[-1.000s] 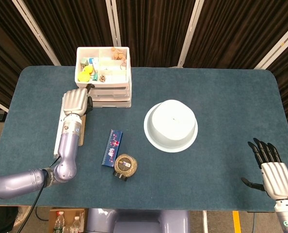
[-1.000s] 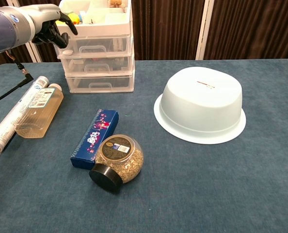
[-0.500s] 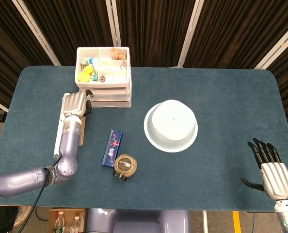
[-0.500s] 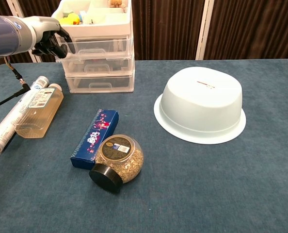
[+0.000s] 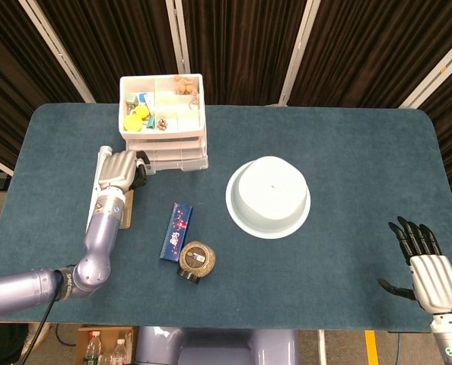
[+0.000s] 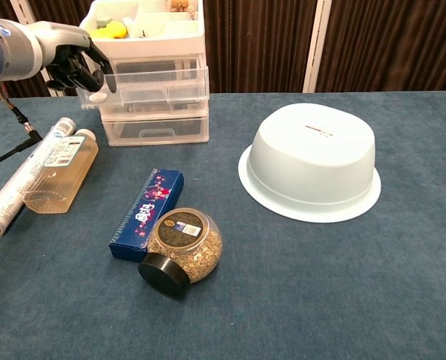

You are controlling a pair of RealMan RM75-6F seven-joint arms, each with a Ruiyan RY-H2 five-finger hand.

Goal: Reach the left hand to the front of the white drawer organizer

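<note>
The white drawer organizer (image 5: 163, 114) stands at the back left of the table, its open top tray full of small items. In the chest view its upper clear drawer (image 6: 152, 86) juts out from the organizer (image 6: 155, 124). My left hand (image 5: 123, 169) is at the organizer's front left corner. Seen from the chest, the left hand (image 6: 73, 60) has its fingers curled over that drawer's left front corner. My right hand (image 5: 431, 274) hovers far off at the table's front right, fingers spread and holding nothing.
An upturned white bowl (image 5: 268, 196) sits mid-table. A blue box (image 6: 146, 212) and a tipped jar with a black lid (image 6: 182, 244) lie in front of the organizer. A clear bottle (image 6: 61, 169) and a long tube (image 6: 24, 180) lie under my left arm.
My left hand kept level at the upper drawer's front corner and drew back towards me. The upper drawer has slid out with it.
</note>
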